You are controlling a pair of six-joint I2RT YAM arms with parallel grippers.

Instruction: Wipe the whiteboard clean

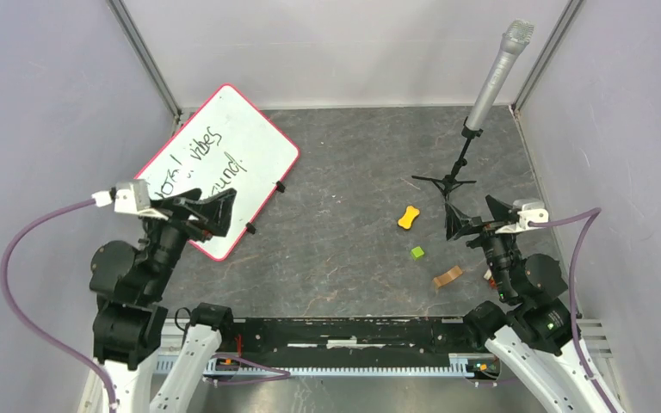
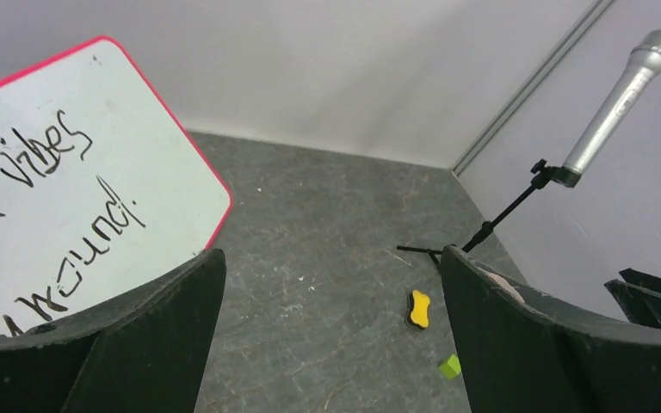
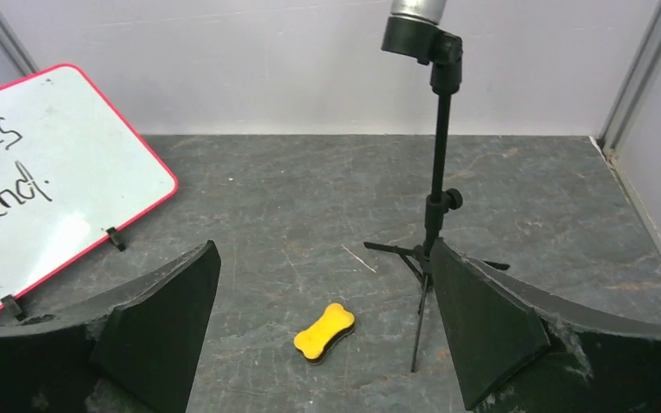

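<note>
With left gripper (image 1: 213,205) and right gripper (image 1: 473,215) wide open, empty, centre right over yellow bone-shaped eraser (image 3: 324,331); pinch narrow waist.

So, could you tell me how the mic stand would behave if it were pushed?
Likely top-heavy: the big mic leans well out from its thin stand. It would probably tip rather than slide, since the tripod legs look short and spindly.
</note>
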